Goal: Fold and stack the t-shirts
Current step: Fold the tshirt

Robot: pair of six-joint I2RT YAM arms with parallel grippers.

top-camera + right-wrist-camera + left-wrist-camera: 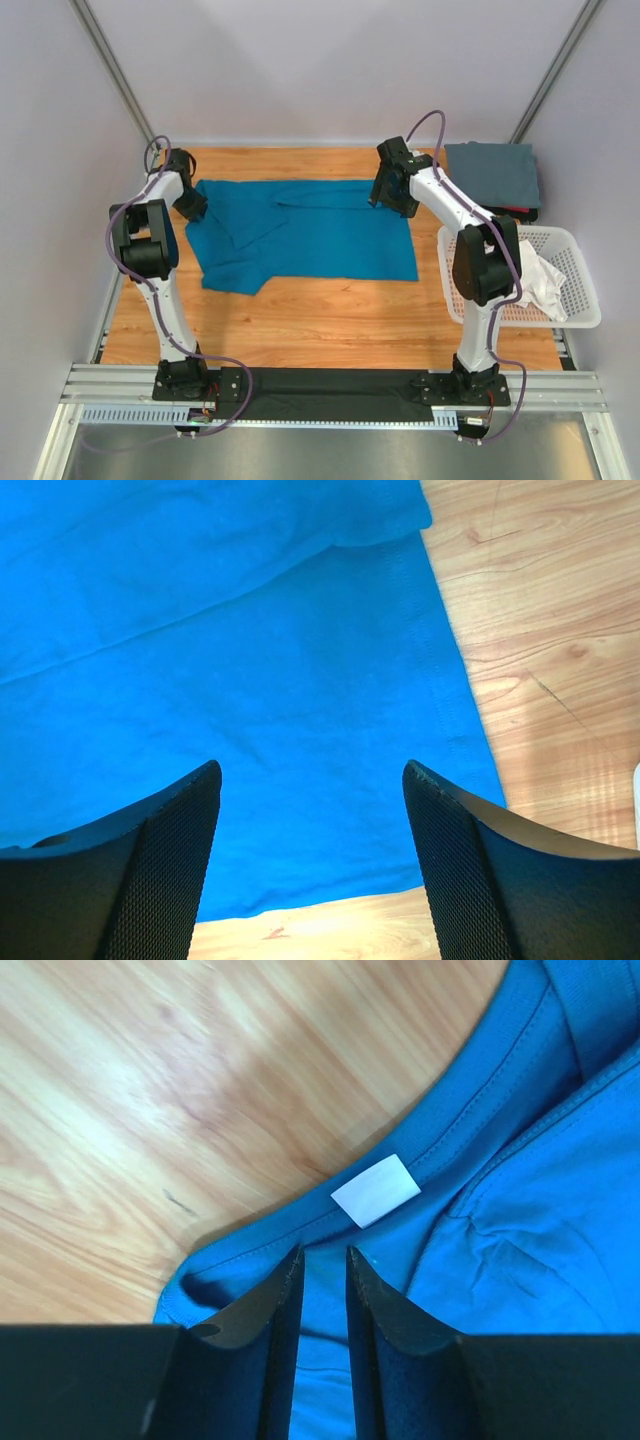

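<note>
text: none readable | label: small white tag [376, 1190], blank on its visible face | place: sewn on the neckband of the teal-blue t-shirt [530, 1230]

Top view looks down from above the near edge over the whole table [330, 310]. Each wrist view faces down, close over the teal shirt [300, 240]: left at its collar [470, 1120], right at its hem [440, 680]

Bright, even light everywhere, with soft shadows. The wooden table [200, 1080] looks shiny and blurry in the left wrist view.
</note>
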